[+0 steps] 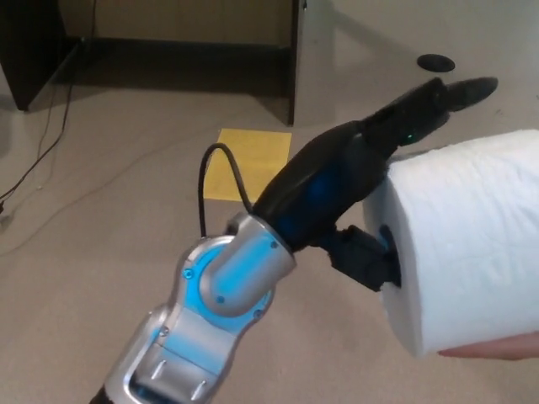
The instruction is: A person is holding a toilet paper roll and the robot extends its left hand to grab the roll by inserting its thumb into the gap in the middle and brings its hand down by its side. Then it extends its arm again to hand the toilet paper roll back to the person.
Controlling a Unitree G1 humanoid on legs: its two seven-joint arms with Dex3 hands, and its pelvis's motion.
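Observation:
A white toilet paper roll (472, 244) hangs at the right of the head view, its core hole facing left. A person's fingers (497, 347) hold it from underneath. My left hand (354, 185) reaches in from the lower left on its silver and blue forearm. Its thumb (366, 257) is pushed into the roll's core, so the tip is hidden inside. The two fingers (438, 97) stretch out straight above the roll's top edge, apart from the paper, so the hand is open. My right hand does not show.
Beige carpet lies below, with a yellow sheet (244, 160) on it behind my arm. A dark desk frame (168, 42) stands at the back, a cable (42, 151) runs along the left floor, and a black disc (435, 61) lies at the back right.

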